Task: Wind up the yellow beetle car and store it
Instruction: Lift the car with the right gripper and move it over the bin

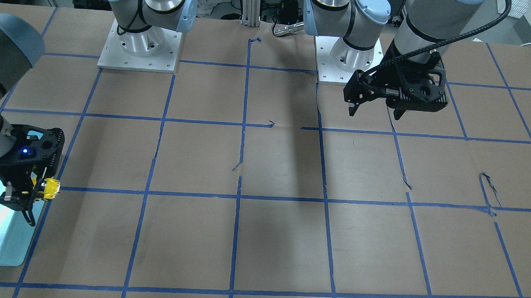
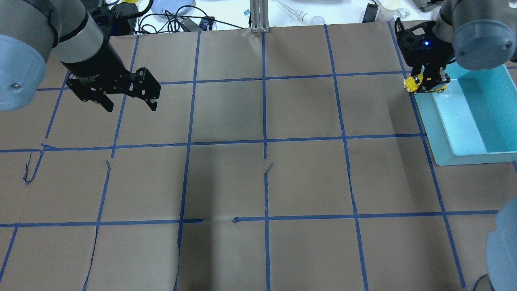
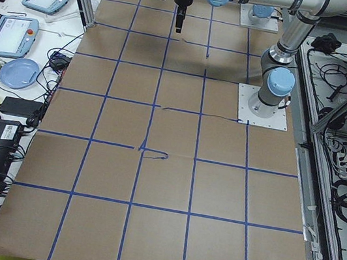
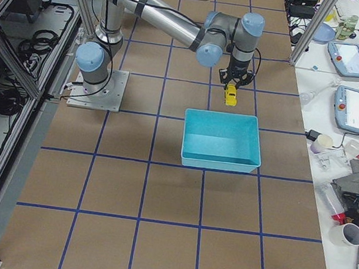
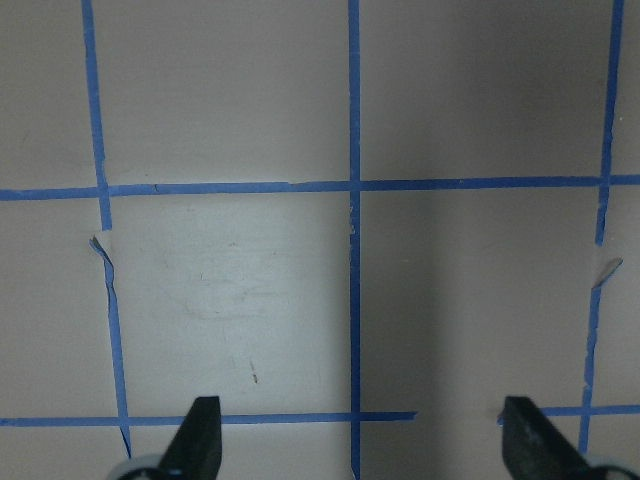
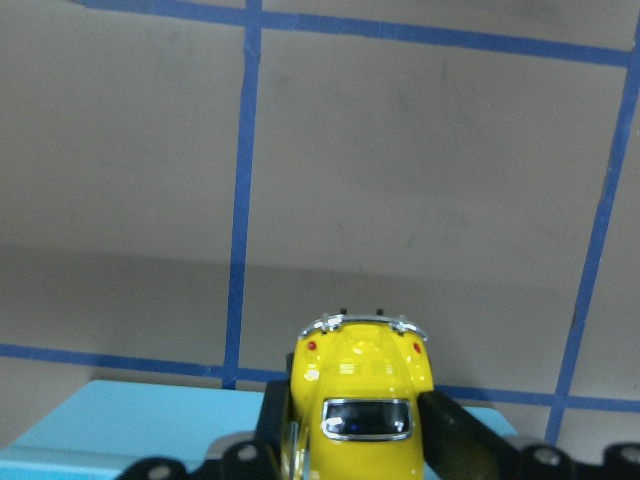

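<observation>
Overhead exterior: looks forward and down from high behind, over the whole taped table (image 2: 307,178). Front-facing: faces back from the opposite edge, steeply down, sides mirrored. Left and right exterior: look along the table from its ends, from far off. Wrist views: sit closest, aimed down at the table. Share the teal bin (image 4: 219,164) and yellow beetle car (image 4: 230,96) across overhead, front-facing, right exterior and right wrist.

The right gripper (image 2: 428,82), clamped on the glossy yellow beetle car (image 2: 412,83), hangs above a corner of the turquoise plastic bin (image 2: 464,159), while the left gripper (image 2: 131,106) hovers spread wide, well apart from that bin.
</observation>
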`<action>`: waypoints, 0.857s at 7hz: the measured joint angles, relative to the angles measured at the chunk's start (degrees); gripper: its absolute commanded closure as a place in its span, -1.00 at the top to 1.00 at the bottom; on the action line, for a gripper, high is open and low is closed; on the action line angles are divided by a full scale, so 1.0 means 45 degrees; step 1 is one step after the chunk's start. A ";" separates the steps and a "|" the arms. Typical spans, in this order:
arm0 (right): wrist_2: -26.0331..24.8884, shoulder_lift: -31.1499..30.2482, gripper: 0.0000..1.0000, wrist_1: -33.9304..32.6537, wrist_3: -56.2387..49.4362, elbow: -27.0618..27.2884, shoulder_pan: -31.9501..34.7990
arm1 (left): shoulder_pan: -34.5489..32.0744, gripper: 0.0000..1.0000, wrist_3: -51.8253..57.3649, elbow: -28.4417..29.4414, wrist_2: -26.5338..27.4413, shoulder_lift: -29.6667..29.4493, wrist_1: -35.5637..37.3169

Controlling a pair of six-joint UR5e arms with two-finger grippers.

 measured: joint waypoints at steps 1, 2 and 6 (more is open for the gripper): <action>-0.0009 0.0021 -0.63 -0.0015 -0.0416 0.0121 -0.0602 | -0.0009 1.00 -0.0005 0.0014 0.0000 0.0026 0.0001; 0.0002 0.0061 -0.63 -0.0116 -0.0764 0.0270 -0.1232 | 0.0002 1.00 -0.0016 0.0024 -0.0035 0.0028 0.0005; 0.0082 0.0889 -0.61 -0.3027 -0.2178 0.1877 -0.2899 | 0.0064 1.00 -0.0303 -0.0065 -0.0560 -0.0058 0.0108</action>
